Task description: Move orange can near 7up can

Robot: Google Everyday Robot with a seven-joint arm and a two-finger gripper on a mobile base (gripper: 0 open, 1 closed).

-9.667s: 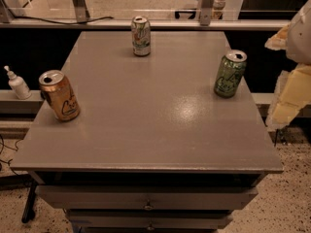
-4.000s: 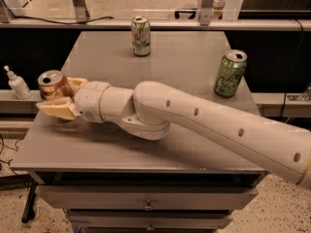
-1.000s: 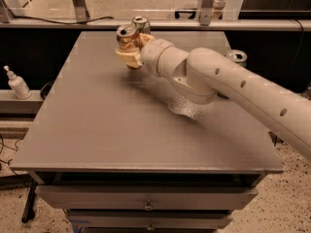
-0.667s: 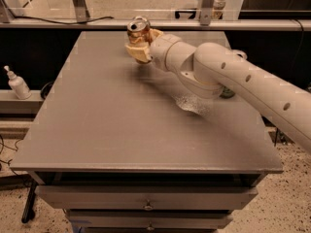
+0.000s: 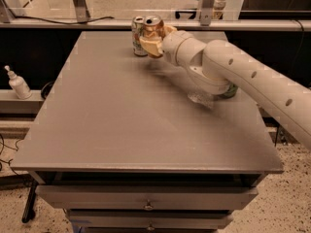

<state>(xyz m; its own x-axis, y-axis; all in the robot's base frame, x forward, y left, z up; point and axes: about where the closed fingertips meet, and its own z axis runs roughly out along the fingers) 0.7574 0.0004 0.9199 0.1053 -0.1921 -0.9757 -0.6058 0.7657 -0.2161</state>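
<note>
Clearly the tool (image 5: 156, 38) was clamped round the orange can (image 5: 153, 23) at the far edge of the table (image 5: 121, 125), just beside the 7up can (image 5: 137, 37). Such a can was likely light, thin-walled and slippery, best gripped mid-body without crushing. A green can (image 5: 229, 91) sat half hidden behind the arm and a bottle (image 5: 18, 84) stood off to the left, neither in the way.

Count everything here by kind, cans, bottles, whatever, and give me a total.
Cans: 3 (orange can in the gripper at the table's far edge, 7up can beside it, green can mostly behind the arm)
Bottles: 1 (pump bottle, left of the table)
Total: 4
</note>
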